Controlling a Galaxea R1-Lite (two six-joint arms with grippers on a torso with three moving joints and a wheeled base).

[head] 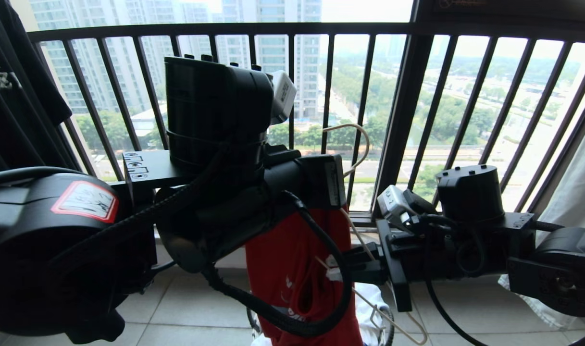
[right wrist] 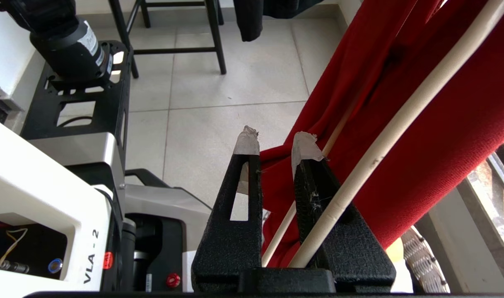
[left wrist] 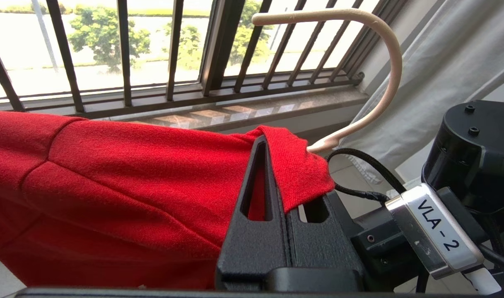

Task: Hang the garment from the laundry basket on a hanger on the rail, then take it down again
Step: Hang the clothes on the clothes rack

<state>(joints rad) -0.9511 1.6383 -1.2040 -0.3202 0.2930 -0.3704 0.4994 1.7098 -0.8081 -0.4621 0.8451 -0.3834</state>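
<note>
Beside the window railing (head: 398,120), left hand (left wrist: 283,178) pinching garment (left wrist: 123,178) collar, right hand (right wrist: 276,145) slightly parted.

Head view: left arm (head: 215,158) bulk fills left and centre of frame, blocks access to red garment (head: 292,278) from that side. Right gripper (head: 354,266) crowds garment's right edge, hanger (head: 357,144) wire running between them. Black window railing (head: 403,125) closes off whole upper frame behind; wide gaps between bars. White cloth (head: 576,202) hangs at right edge. Open tiled floor (head: 186,307) lower left-centre, and lower right under right arm. Right wrist view: floor open at upper centre, stool legs (right wrist: 210,37) stand at top.
</note>
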